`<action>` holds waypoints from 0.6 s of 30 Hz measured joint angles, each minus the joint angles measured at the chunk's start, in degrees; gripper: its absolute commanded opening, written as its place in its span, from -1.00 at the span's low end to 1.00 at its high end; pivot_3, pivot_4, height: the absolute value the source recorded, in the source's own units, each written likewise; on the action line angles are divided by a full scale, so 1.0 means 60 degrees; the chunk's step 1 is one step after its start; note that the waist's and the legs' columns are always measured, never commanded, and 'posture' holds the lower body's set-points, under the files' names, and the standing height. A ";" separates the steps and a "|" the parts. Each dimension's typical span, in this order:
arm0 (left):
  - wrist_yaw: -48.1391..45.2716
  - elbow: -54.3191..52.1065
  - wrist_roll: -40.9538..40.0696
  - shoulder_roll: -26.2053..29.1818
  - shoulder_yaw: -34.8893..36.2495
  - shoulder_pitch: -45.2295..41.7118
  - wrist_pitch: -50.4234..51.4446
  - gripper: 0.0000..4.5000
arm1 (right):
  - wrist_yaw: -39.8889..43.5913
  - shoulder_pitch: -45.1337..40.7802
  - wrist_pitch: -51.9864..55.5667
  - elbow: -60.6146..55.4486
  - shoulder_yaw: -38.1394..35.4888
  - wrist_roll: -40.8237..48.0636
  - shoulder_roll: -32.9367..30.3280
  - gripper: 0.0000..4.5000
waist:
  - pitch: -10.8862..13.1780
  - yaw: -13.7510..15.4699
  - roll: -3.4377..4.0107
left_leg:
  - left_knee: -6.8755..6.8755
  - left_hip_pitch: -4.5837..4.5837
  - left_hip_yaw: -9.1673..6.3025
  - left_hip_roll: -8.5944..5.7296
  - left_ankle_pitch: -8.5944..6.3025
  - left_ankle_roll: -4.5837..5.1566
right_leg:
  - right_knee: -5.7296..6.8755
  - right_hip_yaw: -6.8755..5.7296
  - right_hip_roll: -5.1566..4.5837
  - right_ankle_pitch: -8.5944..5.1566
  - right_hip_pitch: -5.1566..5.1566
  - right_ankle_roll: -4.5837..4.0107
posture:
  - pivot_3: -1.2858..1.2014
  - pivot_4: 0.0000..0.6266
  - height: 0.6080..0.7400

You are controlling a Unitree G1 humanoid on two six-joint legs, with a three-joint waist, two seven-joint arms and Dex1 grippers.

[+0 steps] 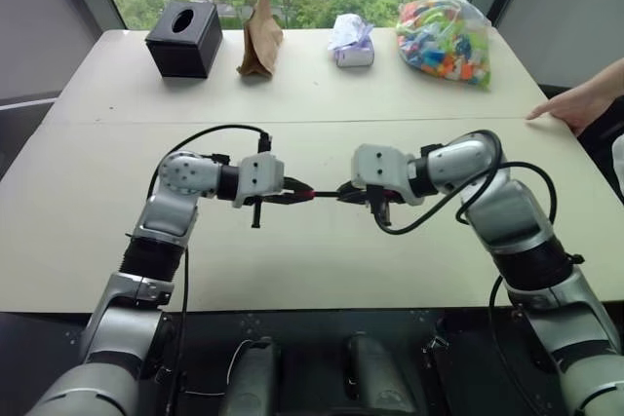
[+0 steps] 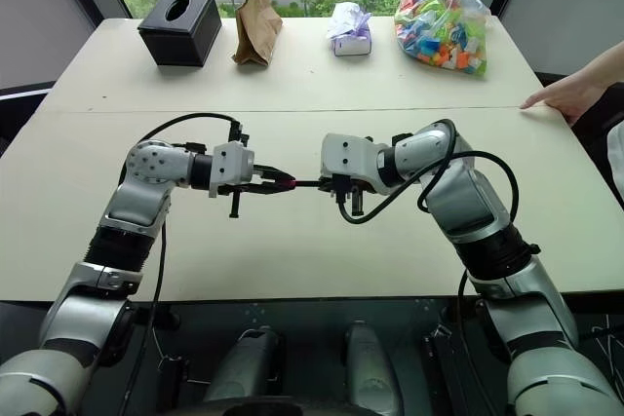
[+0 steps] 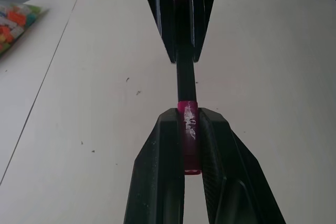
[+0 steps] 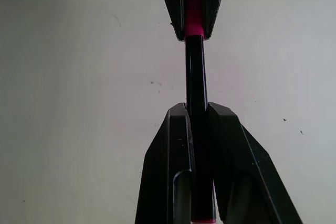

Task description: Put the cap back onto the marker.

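Marker [image 4: 195,82] hangs over the table [image 1: 322,250], pinched by the right gripper [image 1: 353,191]; left gripper [image 1: 296,191] squeezes the red cap [image 3: 189,129] on its tip. Whitish scuffs on cap, nothing readable.

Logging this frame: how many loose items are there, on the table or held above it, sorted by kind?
Markers: 1, thin black marker held above the table
Caps: 1, small red plastic cap
Tissue boxes: 1, black cube tissue box
Paper bags: 1, crumpled brown paper bag
Tissue packs: 1, soft white tissue pack
Plastic bags: 1, clear bag of colourful pieces
Total: 6
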 measured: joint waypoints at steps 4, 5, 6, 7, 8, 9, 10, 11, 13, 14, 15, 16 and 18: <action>0.0105 -0.0180 -0.0026 0.0042 0.0012 0.0093 0.0175 -1.00 | -0.0063 0.0047 -0.0218 0.0001 -0.0010 -0.0006 -0.0035 -0.99 | 0.0000 -0.0002 0.0000 | 0.0000 0.0000 -0.0001 0.0000 0.0000 0.0000 | 0.0000 0.0000 0.0000 0.0000 0.0000 0.0000 | 0.03 -0.52 1.00; 0.0142 -0.0258 -0.0053 0.0066 0.0016 0.0125 0.0240 -1.00 | -0.0072 0.0047 -0.0313 0.0002 -0.0012 -0.0006 -0.0060 -0.99 | 0.0000 -0.0002 0.0000 | 0.0000 0.0000 -0.0001 0.0000 0.0000 0.0000 | 0.0000 0.0000 0.0000 0.0000 0.0000 0.0000 | 0.03 -0.52 1.00; 0.0194 -0.0354 -0.0073 0.0081 0.0017 0.0158 0.0324 -1.00 | -0.0074 0.0048 -0.0413 0.0003 -0.0024 -0.0002 -0.0100 -0.99 | 0.0000 -0.0003 0.0000 | 0.0000 0.0000 -0.0001 0.0000 0.0000 0.0000 | 0.0000 0.0000 0.0000 0.0000 0.0000 0.0000 | 0.03 -0.52 1.00; 0.0242 -0.0420 -0.0085 0.0086 0.0019 0.0184 0.0366 -1.00 | -0.0074 0.0048 -0.0491 0.0003 -0.0035 0.0008 -0.0135 -0.99 | 0.0000 -0.0003 0.0000 | 0.0000 0.0000 -0.0001 0.0000 0.0000 0.0000 | 0.0000 0.0000 0.0000 0.0000 0.0000 0.0000 | 0.03 -0.52 1.00; 0.0315 -0.0543 -0.0111 0.0121 0.0024 0.0243 0.0404 -1.00 | -0.0073 0.0050 -0.0572 0.0005 -0.0054 0.0042 -0.0173 -0.99 | 0.0000 -0.0002 0.0000 | 0.0000 0.0000 -0.0002 0.0000 0.0000 0.0000 | 0.0000 0.0000 0.0000 0.0000 0.0000 0.0000 | 0.03 -0.52 1.00; 0.0368 -0.0624 -0.0172 0.0163 0.0022 0.0290 0.0448 -1.00 | -0.0067 0.0058 -0.0618 0.0008 -0.0099 0.0085 -0.0195 -0.99 | 0.0000 -0.0002 0.0000 | 0.0000 0.0000 -0.0001 0.0000 0.0000 0.0000 | 0.0000 0.0000 -0.0001 0.0000 0.0000 0.0000 | 0.03 -0.52 1.00; 0.0378 -0.0673 -0.0228 0.0196 0.0016 0.0314 0.0521 -0.79 | -0.0068 0.0061 -0.0668 0.0023 -0.0123 0.0126 -0.0207 -1.00 | 0.0000 -0.0003 0.0000 | 0.0000 0.0000 -0.0002 0.0000 0.0000 0.0000 | 0.0001 0.0000 0.0000 0.0000 0.0000 0.0000 | 0.03 -0.52 1.00; 0.0388 -0.0726 -0.0279 0.0231 0.0008 0.0338 0.0576 -0.55 | -0.0070 0.0066 -0.0732 0.0033 -0.0130 0.0174 -0.0229 -1.00 | 0.0000 -0.0003 0.0000 | 0.0000 0.0000 -0.0002 0.0000 0.0000 0.0000 | 0.0001 0.0000 -0.0001 0.0000 0.0000 0.0000 | 0.03 -0.52 1.00; 0.0488 -0.1012 -0.0445 0.0184 -0.0067 0.0352 0.0615 -0.18 | -0.0051 0.0067 -0.0951 0.0040 -0.0073 0.0438 -0.0207 -1.00 | 0.0000 -0.0002 0.0000 | 0.0000 0.0000 -0.0002 0.0000 0.0000 0.0000 | 0.0000 0.0000 -0.0001 0.0000 0.0000 0.0000 | 0.03 -0.52 1.00; 0.0525 -0.1216 -0.0513 0.0176 -0.0142 0.0358 0.0629 0.02 | -0.0030 0.0067 -0.1074 0.0057 0.0000 0.0529 -0.0205 -1.00 | 0.0000 -0.0003 0.0000 | 0.0000 0.0000 -0.0001 0.0000 0.0000 0.0000 | 0.0000 0.0001 -0.0002 0.0000 0.0000 0.0000 | 0.03 -0.52 1.00; 0.0565 -0.1391 -0.0603 0.0277 -0.0149 0.0380 0.0721 0.31 | -0.0026 0.0067 -0.1189 0.0117 0.0011 0.0587 -0.0251 -1.00 | 0.0000 -0.0003 0.0000 | 0.0000 0.0000 0.0000 0.0000 0.0000 0.0000 | 0.0000 0.0001 -0.0002 0.0000 0.0000 0.0000 | 0.03 -0.52 1.00; 0.0587 -0.1477 -0.0680 0.0416 -0.0144 0.0424 0.0789 0.51 | -0.0033 0.0067 -0.1240 0.0194 0.0007 0.0628 -0.0372 -1.00 | 0.0000 -0.0003 0.0000 | 0.0000 0.0002 0.0000 0.0000 0.0000 0.0000 | 0.0001 0.0001 -0.0003 0.0000 0.0001 0.0000 | 0.03 -0.52 1.00; 0.0639 -0.1579 -0.0766 0.0689 -0.0094 0.0608 0.0948 0.98 | -0.0059 0.0069 -0.1326 0.0381 -0.0029 0.0685 -0.0640 -1.00 | 0.0000 -0.0004 0.0000 | 0.0000 0.0002 -0.0002 0.0000 0.0000 0.0000 | 0.0000 0.0000 -0.0002 0.0000 0.0001 0.0000 | 0.03 -0.52 1.00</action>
